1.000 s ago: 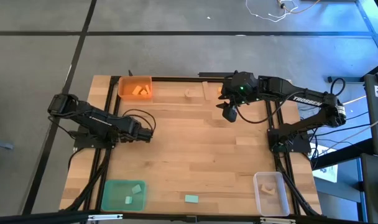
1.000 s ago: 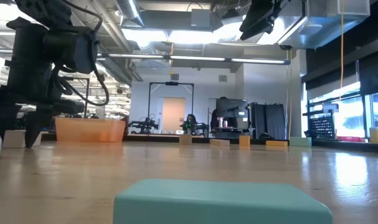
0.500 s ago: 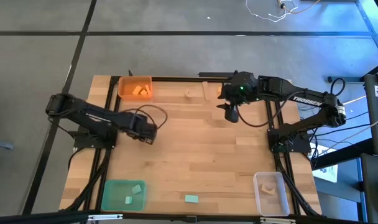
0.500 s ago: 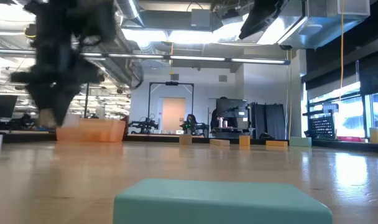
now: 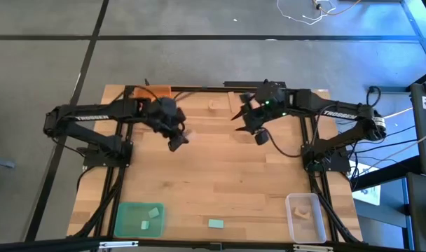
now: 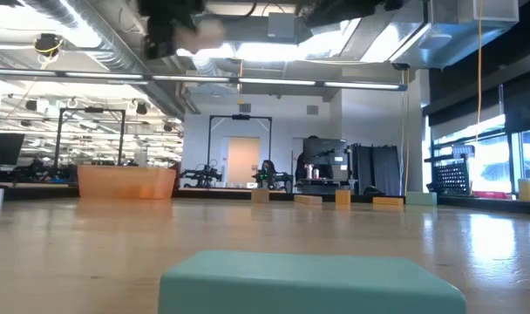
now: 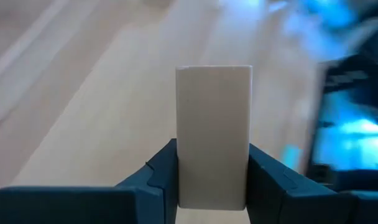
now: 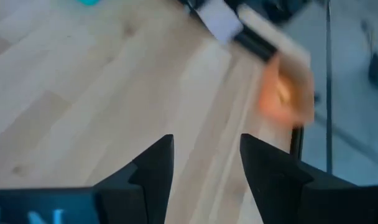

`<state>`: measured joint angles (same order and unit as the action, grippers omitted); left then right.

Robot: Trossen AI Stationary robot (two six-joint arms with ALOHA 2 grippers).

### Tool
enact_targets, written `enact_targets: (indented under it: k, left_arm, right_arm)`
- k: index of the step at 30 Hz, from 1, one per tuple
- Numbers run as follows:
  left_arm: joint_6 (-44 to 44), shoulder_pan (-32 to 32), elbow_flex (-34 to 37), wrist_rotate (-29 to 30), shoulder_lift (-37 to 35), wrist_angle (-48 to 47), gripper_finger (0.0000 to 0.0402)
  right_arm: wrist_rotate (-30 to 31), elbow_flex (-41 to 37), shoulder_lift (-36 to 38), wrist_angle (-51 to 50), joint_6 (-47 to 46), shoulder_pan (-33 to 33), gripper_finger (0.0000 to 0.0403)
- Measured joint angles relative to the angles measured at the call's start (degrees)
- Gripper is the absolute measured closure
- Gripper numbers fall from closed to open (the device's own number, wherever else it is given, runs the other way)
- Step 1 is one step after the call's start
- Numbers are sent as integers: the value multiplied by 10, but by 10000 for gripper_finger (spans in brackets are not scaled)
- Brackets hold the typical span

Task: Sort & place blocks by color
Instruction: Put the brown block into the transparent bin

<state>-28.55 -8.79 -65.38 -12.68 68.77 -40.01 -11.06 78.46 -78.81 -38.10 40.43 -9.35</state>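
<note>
We are finding a pale wood block standing upright between the two dark fingers of the left gripper, which is clamping it by its long sides; the block is off the table and over the far-left part of the board, just beside the spot where the orange tray sits. We are judging the step in hand to be the carry: a natural-wood piece is in the air and needs its own bin. The clear tray, at the near-right corner, is already holding one pale block, so we are taking that as the destination, well apart from the left gripper and diagonally across the table.

The right gripper is hanging over the far-middle of the table with its jaws parted and nothing between them. Two more pale pieces are lying along the far edge near it.

The green tray at the near-left is holding two teal blocks, and one teal block is lying loose on the table near the front edge, between the green and clear trays, unsorted.

We are judging that the next move calls for a long crossing to the clear tray, or a handover to the right arm, and a release low over the tray so that the block does not bounce out
</note>
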Motion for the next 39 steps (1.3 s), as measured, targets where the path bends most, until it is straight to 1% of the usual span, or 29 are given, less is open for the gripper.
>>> enact_targets:
  k: [2, 4, 8, 12, 20, 26, 32, 39]
  left_arm:
    - [35, -12, -21, -55, 10, 17, 281]
    - [54, -18, -41, -95, 23, 34, 281]
    - [73, -21, -68, -146, 54, 31, 281]
    - [78, -21, -72, -190, 82, 30, 281]
    - [97, -17, -72, -196, 119, 36, 281]
    - [97, -27, -72, -202, 119, 39, 281]
    - [96, -35, -73, -235, 119, 88, 281]
    - [96, -35, -73, -238, 119, 90, 281]
  right_arm:
    - [-7, 0, -17, 29, 23, 11, 216]
    - [-7, 0, -33, 61, 41, 20, 216]
    - [-6, 0, -62, 128, 58, 38, 216]
    - [-6, 0, -74, 174, 59, 52, 216]
    - [-7, 0, -78, 186, 64, 76, 216]
    - [-10, 0, -82, 183, 63, 81, 216]
    - [-23, 0, -97, 188, 63, 81, 216]
    - [-23, 0, -97, 192, 63, 81, 216]
